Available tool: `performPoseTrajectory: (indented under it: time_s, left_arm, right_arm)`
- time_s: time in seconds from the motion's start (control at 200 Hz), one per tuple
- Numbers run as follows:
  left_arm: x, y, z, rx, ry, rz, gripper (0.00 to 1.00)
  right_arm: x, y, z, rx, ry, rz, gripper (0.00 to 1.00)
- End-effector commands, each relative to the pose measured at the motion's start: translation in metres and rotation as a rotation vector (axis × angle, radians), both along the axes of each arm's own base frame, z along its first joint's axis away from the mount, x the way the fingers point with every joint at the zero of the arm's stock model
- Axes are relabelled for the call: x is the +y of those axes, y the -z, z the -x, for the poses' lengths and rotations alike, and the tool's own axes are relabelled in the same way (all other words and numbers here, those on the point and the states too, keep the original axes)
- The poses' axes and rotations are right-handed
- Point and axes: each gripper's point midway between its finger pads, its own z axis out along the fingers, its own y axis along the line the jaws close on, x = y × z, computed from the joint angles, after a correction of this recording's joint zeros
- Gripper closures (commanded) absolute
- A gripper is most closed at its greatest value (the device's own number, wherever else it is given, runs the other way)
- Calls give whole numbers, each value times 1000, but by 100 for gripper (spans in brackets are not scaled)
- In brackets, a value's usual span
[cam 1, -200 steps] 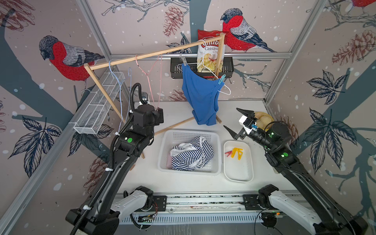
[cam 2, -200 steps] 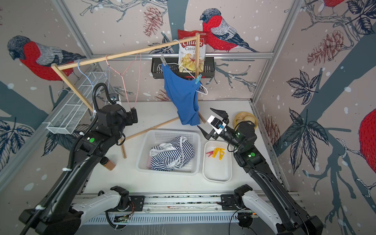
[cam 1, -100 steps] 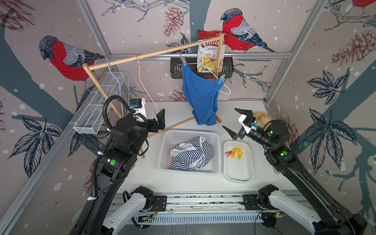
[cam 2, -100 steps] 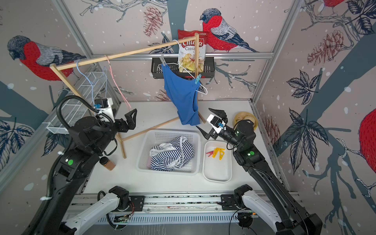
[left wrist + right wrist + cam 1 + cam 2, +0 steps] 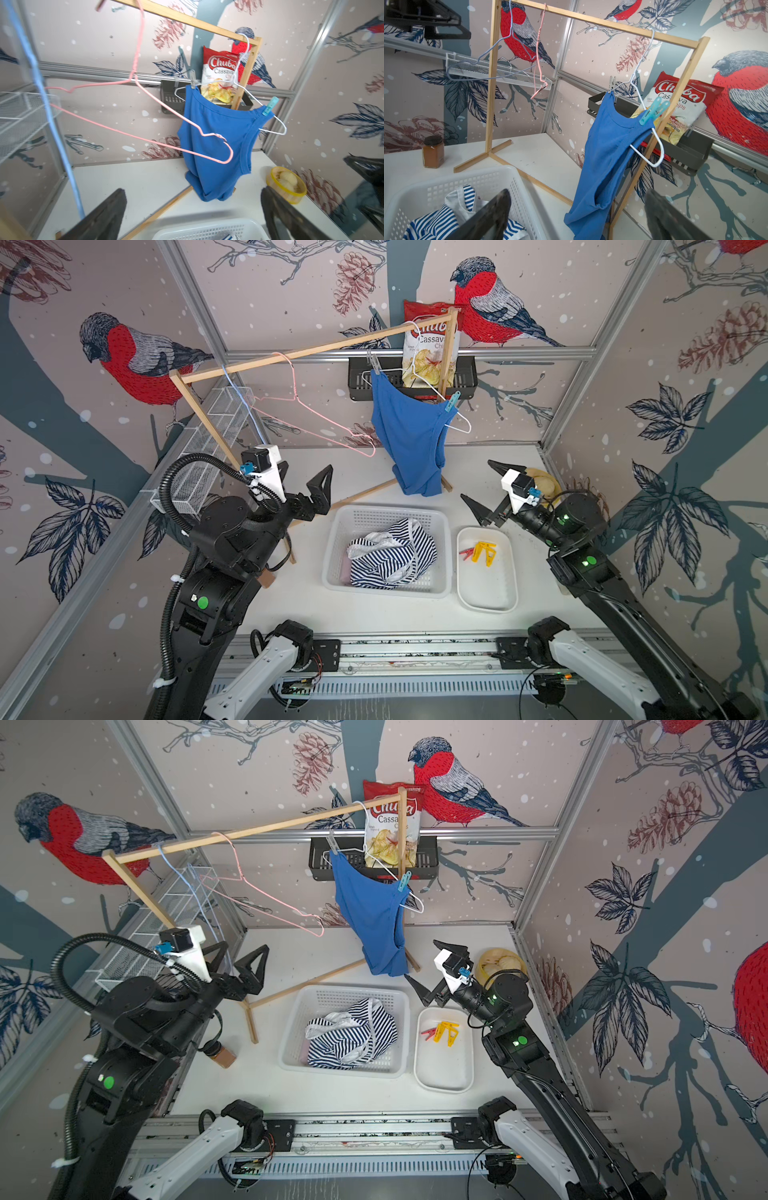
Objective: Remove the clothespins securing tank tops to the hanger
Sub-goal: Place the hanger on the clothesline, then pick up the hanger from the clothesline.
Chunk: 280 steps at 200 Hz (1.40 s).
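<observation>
In both top views the bright blue tank top (image 5: 409, 439) hangs at the far right end of the wooden rail (image 5: 311, 351) on a white wire hanger (image 5: 459, 423). A grey clothespin (image 5: 375, 364) pins its left strap and a light teal plastic clothespin (image 5: 452, 402) its right strap, exactly as a second ago. The navy-and-white striped tank top (image 5: 395, 556) lies crumpled in the white plastic basket (image 5: 390, 512). Several yellow clothespins (image 5: 484, 551) and one red clothespin (image 5: 465, 552) lie in the white tray (image 5: 486, 597) just right of it. The left gripper (image 5: 303, 485), jaws wide and empty, sits left of the basket; its arm has folded back toward the near left. The pink wire hanger (image 5: 316, 429), which hung edge-on a second ago, has swung out, and its end is now near the blue top. The right gripper (image 5: 478, 481), also wide and empty, hovers over the tray's far end, barely shifted.

In the left wrist view the spread fingers (image 5: 104, 218) hold nothing. The pink hanger's end crosses in front of the blue top, and both pins clamp the straps.

In the right wrist view the dark fingers (image 5: 488, 216) stand wide apart and hold nothing. The teal clothespin is the nearer pin on the white hanger, the grey one sits on the farther strap, and the striped top shows in the basket.
</observation>
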Motion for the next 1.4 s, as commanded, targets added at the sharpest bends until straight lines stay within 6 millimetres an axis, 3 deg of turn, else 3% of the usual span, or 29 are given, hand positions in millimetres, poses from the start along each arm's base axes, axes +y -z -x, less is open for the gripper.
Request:
performPoseTrajectory:
  time_s: [0.0,0.155,0.355,0.465,0.63,0.835,1.006,1.171,1.396]
  left_arm:
    - [-32,3,4,-10,182,-22,1]
    - [-50,18,-5,6,264,-50,1]
    - [-67,15,-8,-38,348,-31,1]
    - [-67,1,-6,-95,353,-6,1]
    - [-83,-17,-6,-126,448,8,1]
    - [-102,-63,-2,-228,566,15,1]
    - [-109,-88,-24,-257,558,-1,1]
    - [-133,-85,-43,-232,631,-18,1]
    - [-162,-72,-63,-235,646,-55,1]
  right_arm:
    - [-9,-2,-10,55,66,-69,0]
    - [-19,10,-22,110,149,-101,0]
    - [-27,17,-30,143,202,-131,0]
    - [-36,16,-38,154,245,-153,0]
    - [-45,7,-48,168,255,-192,0]
    - [-50,-20,-44,141,235,-266,0]
    - [-45,-31,-44,117,198,-280,0]
    - [-42,-32,-42,110,179,-276,0]
    - [-50,-48,-51,133,212,-383,0]
